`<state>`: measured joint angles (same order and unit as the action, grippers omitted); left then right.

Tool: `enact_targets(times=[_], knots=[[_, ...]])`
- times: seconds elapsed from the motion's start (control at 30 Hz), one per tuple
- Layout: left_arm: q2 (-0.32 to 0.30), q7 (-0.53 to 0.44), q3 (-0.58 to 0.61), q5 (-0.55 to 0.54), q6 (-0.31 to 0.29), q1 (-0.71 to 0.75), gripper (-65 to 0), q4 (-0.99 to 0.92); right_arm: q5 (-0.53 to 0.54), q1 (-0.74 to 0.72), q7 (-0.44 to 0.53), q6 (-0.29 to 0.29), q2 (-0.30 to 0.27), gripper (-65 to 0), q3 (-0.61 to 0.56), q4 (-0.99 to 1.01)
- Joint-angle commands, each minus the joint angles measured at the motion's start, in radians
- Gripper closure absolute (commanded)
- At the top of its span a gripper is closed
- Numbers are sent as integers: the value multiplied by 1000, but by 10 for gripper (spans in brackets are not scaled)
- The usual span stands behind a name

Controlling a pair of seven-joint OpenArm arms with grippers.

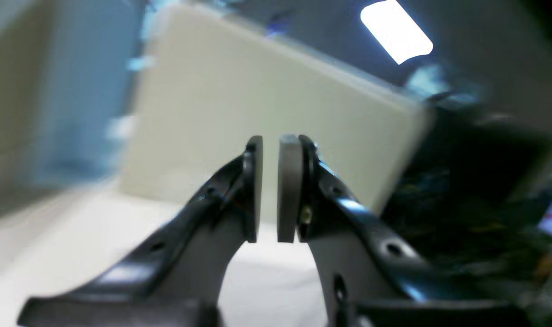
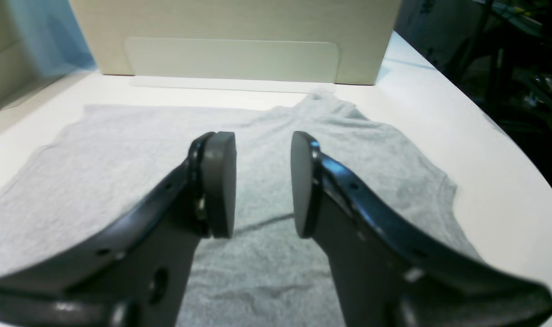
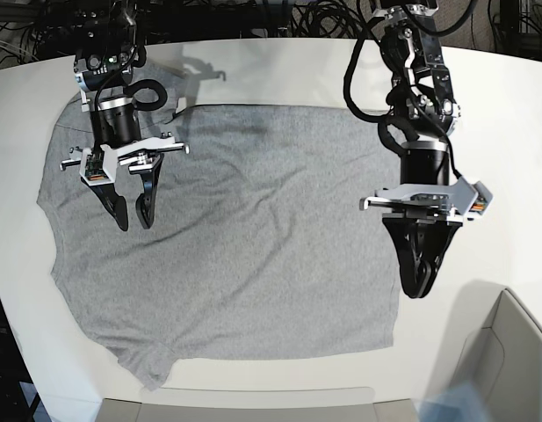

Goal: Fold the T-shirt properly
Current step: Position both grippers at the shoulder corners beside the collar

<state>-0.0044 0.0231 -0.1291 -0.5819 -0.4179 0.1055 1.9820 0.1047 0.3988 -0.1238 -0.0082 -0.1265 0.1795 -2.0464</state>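
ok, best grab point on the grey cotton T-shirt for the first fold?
Probably the sleeve end. The heather-grey T-shirt lies spread flat on the white table; the right gripper, open, hangs above that end. Pinch an outer sleeve edge from above, since flat cloth offers only edges.

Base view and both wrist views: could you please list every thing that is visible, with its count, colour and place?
T-shirt: one, heather grey, spread flat over the middle of the table, plain side up.
Table: one, white, under the T-shirt.
Box: one, beige, upright at the table edge beyond the T-shirt.
Clear panel: one, transparent, against the box front.
Cables: many, black, behind the table's far edge.
Right gripper: one, black, above the T-shirt's sleeve side, jaws open and empty.
Left gripper: one, black, near the T-shirt's opposite edge, jaws narrowly apart, holding nothing.
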Motion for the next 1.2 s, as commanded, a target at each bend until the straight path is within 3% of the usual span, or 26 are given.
enact_targets(times=[0.0,0.07,0.17,0.27,0.4,0.5,0.57,0.77,1.0,1.17], knots=[[-6,10,-25,-49,-40,-10,-64,4,2,-5,32,1,-5,-209,2,-17],[-6,67,-60,-102,-129,-10,-64,-2,3,-2,25,1,-2,-209,2,-17],[-19,136,-88,-83,-128,-8,-65,-5,7,25,23,3,-2,-209,-4,-18],[-85,177,-85,13,11,-7,-72,-3,8,50,22,7,-3,-209,-7,-18],[-136,231,-83,107,279,38,-139,4,85,78,22,67,-6,-210,-1,-20],[-157,242,-80,107,383,82,-195,36,250,96,8,78,-28,-211,2,-20],[-162,242,-47,107,420,110,-234,60,352,111,-30,76,-85,-232,2,-21],[-210,257,-7,106,428,179,-239,64,560,196,-46,73,-161,-296,53,-21],[-279,432,-1,106,426,210,-239,67,804,343,-46,80,-209,-298,234,-21],[-289,525,-4,106,426,237,-238,70,921,461,-50,80,-241,-298,348,-20]])
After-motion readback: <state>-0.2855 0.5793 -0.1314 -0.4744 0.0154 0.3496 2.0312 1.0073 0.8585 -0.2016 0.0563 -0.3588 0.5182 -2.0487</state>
